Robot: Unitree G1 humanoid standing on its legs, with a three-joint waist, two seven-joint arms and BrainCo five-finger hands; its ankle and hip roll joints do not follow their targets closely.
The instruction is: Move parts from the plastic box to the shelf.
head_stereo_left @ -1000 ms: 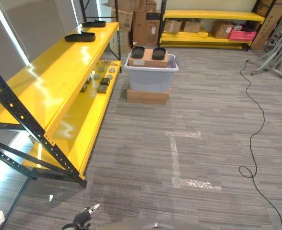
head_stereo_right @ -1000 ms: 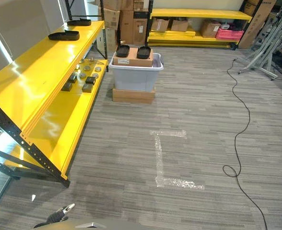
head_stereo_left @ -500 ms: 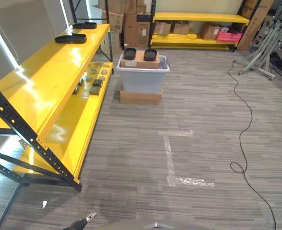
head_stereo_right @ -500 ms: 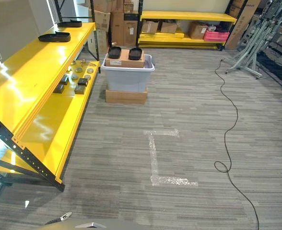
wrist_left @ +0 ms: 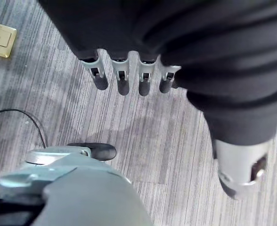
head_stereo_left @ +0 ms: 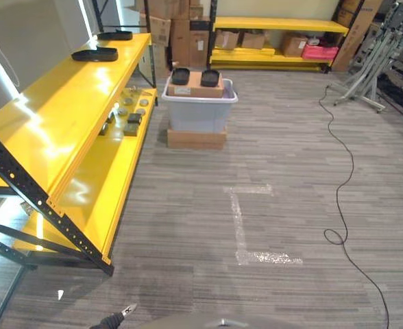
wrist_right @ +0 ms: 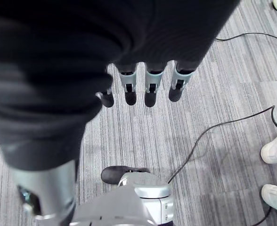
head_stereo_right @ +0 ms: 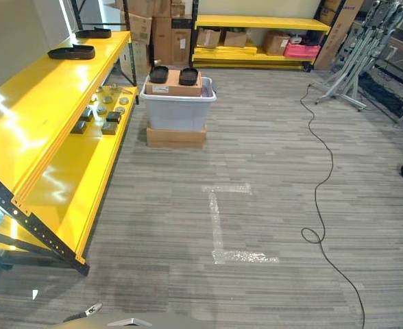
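Mostly cover; both hands (wrist_left: 129, 80) (wrist_right: 148, 89) empty, fingers straight.

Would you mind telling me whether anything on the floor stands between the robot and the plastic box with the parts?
Nothing visible does. Bare carpet with white tape marks runs up to the plastic box; the black cable lies off to the right, and the yellow shelf runs along the left. Both the left hand and the right hand hang open and empty.
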